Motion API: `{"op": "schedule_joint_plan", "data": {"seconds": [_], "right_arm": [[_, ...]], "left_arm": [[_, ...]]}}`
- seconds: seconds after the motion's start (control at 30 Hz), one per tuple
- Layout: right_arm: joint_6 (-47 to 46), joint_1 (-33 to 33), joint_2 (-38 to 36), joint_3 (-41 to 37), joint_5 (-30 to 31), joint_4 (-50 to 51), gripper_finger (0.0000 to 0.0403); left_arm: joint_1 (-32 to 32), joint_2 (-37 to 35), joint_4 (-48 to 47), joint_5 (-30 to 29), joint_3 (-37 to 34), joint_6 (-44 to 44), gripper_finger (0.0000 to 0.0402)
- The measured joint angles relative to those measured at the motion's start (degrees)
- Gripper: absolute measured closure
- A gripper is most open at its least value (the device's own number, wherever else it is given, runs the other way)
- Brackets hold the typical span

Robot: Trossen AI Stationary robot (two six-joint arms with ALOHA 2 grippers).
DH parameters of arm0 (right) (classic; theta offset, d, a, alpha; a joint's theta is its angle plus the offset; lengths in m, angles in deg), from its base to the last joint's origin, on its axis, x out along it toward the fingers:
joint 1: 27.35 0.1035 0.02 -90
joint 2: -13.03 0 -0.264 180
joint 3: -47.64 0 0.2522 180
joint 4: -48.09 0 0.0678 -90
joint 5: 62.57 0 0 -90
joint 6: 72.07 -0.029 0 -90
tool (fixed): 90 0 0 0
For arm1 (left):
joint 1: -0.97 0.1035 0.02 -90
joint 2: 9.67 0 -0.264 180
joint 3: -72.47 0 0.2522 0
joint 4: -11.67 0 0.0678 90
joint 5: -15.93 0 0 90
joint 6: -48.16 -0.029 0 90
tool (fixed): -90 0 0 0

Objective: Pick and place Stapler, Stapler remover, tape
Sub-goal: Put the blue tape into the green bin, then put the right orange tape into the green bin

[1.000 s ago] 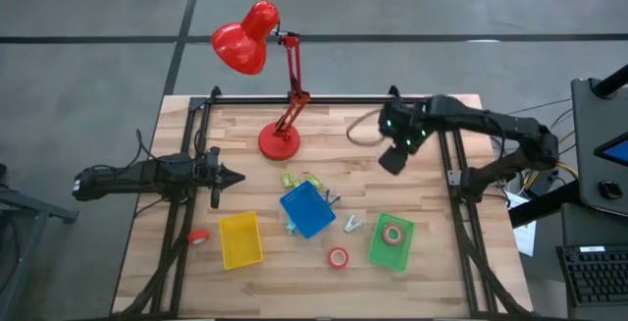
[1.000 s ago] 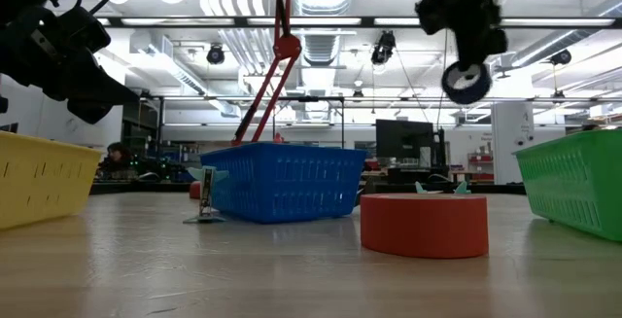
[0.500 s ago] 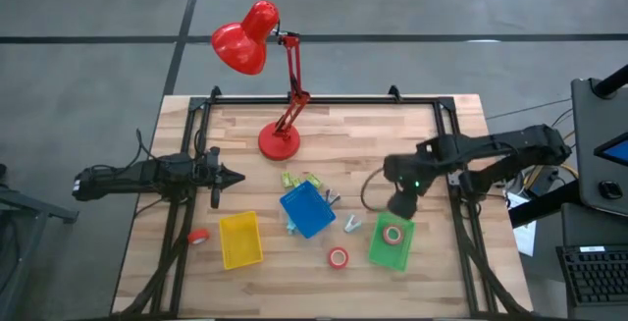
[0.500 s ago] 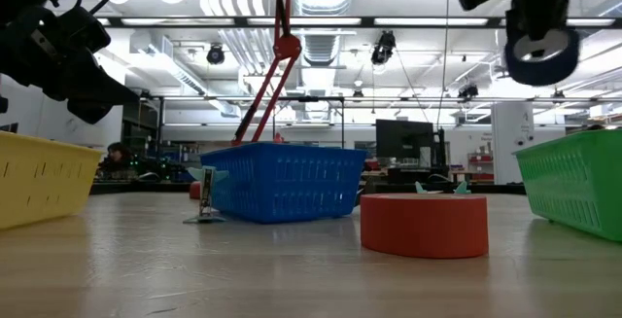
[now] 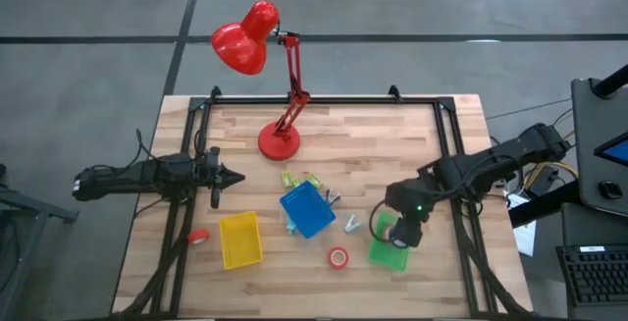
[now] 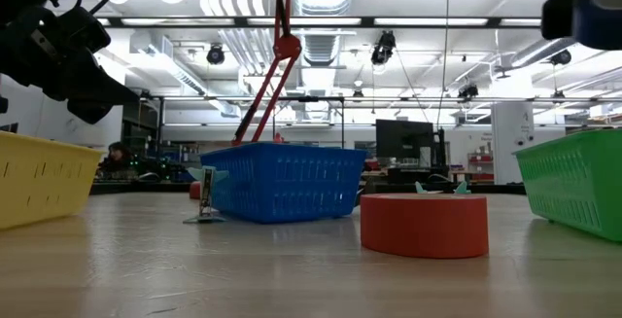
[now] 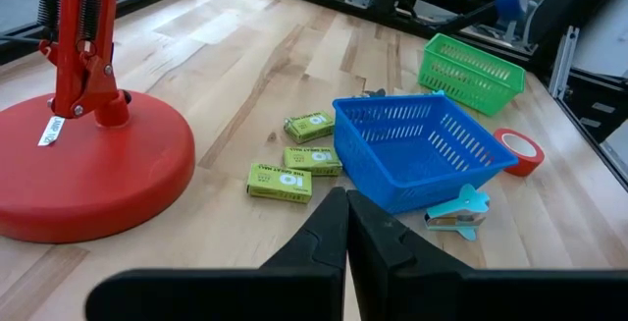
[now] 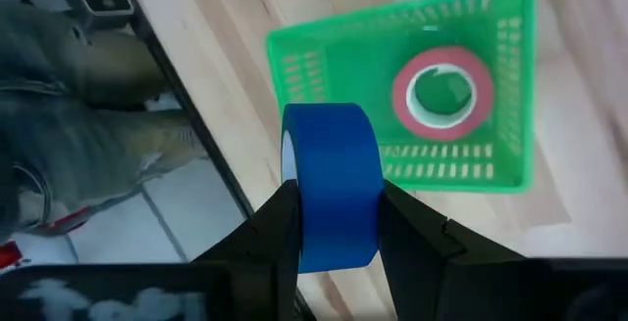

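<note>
My right gripper [image 5: 397, 233] hangs over the green tray [image 5: 381, 255], shut on a blue tape roll [image 8: 334, 184]. The roll also shows at the top right of the low view [image 6: 598, 21]. A red-rimmed roll [image 8: 444, 93] lies flat in the green tray [image 8: 491, 56]. Another red-rimmed roll [image 5: 338, 257] lies flat on the table left of that tray, and a third [image 5: 199, 236] lies by the yellow tray [image 5: 240, 240]. My left gripper [image 5: 231, 176] waits shut and empty at the table's left [image 7: 345, 233]. My right gripper pinches the blue roll between its two fingers, one on each flat side [image 8: 368, 213], the outer band facing the wrist camera. The fingers point down from above. The roll stands on edge, lifted clear above the green tray.
A blue tray [image 5: 306, 209] sits mid-table with green staple boxes [image 7: 294, 164] on its far side and a small teal tool [image 7: 456, 213] beside it. A red desk lamp [image 5: 280, 139] stands at the far middle. Black frame rails run along the table's left and right sides.
My right gripper has carried the blue roll from the table's far right toward the near edge. It now hangs over the green tray. The roll has stayed clamped in the fingers.
</note>
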Motion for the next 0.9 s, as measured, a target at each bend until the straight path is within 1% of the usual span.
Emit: {"op": "schedule_joint_plan", "data": {"seconds": [0.27,0.43,0.53,0.6,0.7,0.83,0.9], "right_arm": [[-3.9,0.3,0.0,-8.3,-2.3,-9.2,0.0296],[-5.0,0.3,0.0,-11.3,-3.4,-12.9,0.0295],[-5.6,0.3,0.0,-13.0,-5.4,-16.0,0.0287],[-6.1,0.3,0.0,-14.1,-5.5,-17.5,0.0277],[-6.4,0.2,0.0,-14.3,-4.8,-18.2,0.026],[-6.5,0.3,0.0,-14.1,-0.8,-17.4,0.0235],[-6.8,0.2,0.0,-14.0,0.3,-17.5,0.0223]], "left_arm": [[0.0,0.0,0.0,0.0,0.0,0.0,0.0394],[0.0,0.0,0.0,0.0,0.0,0.0,0.0394],[0.0,0.0,0.0,0.0,0.0,0.0,0.0394],[0.0,0.0,0.0,0.0,0.0,0.0,0.0394],[0.0,0.0,0.0,0.0,0.0,0.0,0.0394],[0.0,0.0,0.0,0.0,0.0,0.0,0.0394],[0.0,0.0,0.0,0.0,0.0,0.0,0.0394]]}}
